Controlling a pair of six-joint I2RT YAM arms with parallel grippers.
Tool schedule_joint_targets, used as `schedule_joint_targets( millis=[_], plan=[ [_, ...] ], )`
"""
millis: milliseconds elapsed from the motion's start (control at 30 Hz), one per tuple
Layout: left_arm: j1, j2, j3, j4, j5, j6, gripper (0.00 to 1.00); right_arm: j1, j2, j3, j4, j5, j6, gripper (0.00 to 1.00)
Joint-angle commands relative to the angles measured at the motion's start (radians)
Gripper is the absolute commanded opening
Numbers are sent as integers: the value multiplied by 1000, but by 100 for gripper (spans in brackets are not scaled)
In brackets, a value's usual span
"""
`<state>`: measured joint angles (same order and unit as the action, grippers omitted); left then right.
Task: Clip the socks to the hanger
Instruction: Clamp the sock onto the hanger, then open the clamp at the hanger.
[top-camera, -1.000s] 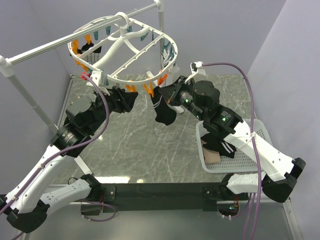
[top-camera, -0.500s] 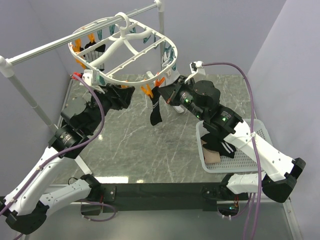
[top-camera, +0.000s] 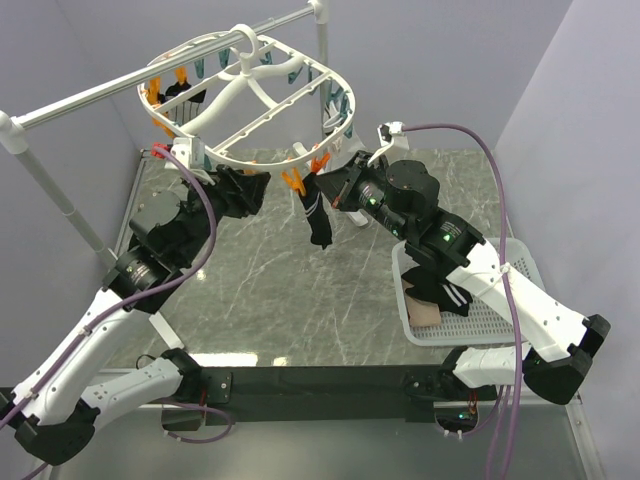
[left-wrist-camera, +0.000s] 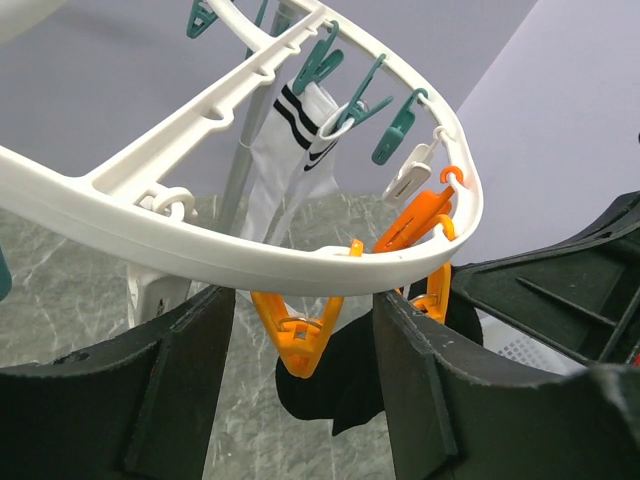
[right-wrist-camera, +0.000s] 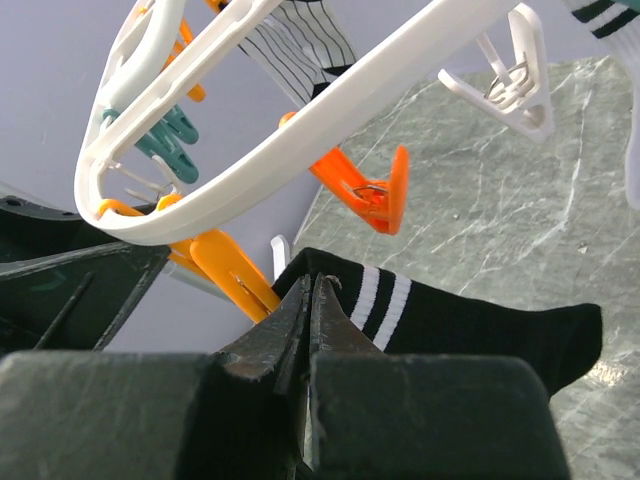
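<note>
Hanger (left-wrist-camera: 250, 262) hangs by its hook from the silver rail (top-camera: 100, 91) on the far left, above the marble table (top-camera: 260, 290). Both arms reach up to its near rim.

Left tool (left-wrist-camera: 300, 296) is open. Its two black fingers (left-wrist-camera: 190, 380) stand apart just under the rim, holding nothing. An orange clip (left-wrist-camera: 298, 335) dangles in the gap and neither finger touches it.

Right tool (right-wrist-camera: 312, 290) is closed, tips pinched together on the cuff edge of a black sock (right-wrist-camera: 460, 325) with two white stripes. The sock hangs off the near rim between the two tools, toe end loose above the table. The orange clip sits right against the cuff on the left tool's side. Can't tell whether it is actually biting the fabric, since the tool's tips cover that spot. Another orange clip (right-wrist-camera: 372, 190) hangs a bit further right along the rim, with nothing in it.

Already pegged on the hanger:
- a white sock with black bands (left-wrist-camera: 295, 140), under teal clips (left-wrist-camera: 330, 60) on the far right side
- a pinstriped sock (right-wrist-camera: 310, 50) on the far side
- dark socks on the far left

White basket (top-camera: 480, 325) sits on the table's right, under the right arm. It holds a black-and-white sock (top-camera: 447, 296) and a pinkish-beige sock (top-camera: 425, 315), lying touching.
</note>
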<state>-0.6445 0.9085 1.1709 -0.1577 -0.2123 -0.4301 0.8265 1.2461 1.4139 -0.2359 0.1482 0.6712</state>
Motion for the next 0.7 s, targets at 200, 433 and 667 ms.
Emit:
schedule_joint_targets(
  millis=[200,433,667],
  plan=[
    [3,-5,-20,78,-24,28,53,-6,-4,54,49,2,-15,0],
    [3,-14,-36,109,-38,30,37,-6,-7,49,52,-1,-12,0],
    [3,-17,-57,147,-26,36,25,-7,-8,48,46,5,-16,0]
  ],
)
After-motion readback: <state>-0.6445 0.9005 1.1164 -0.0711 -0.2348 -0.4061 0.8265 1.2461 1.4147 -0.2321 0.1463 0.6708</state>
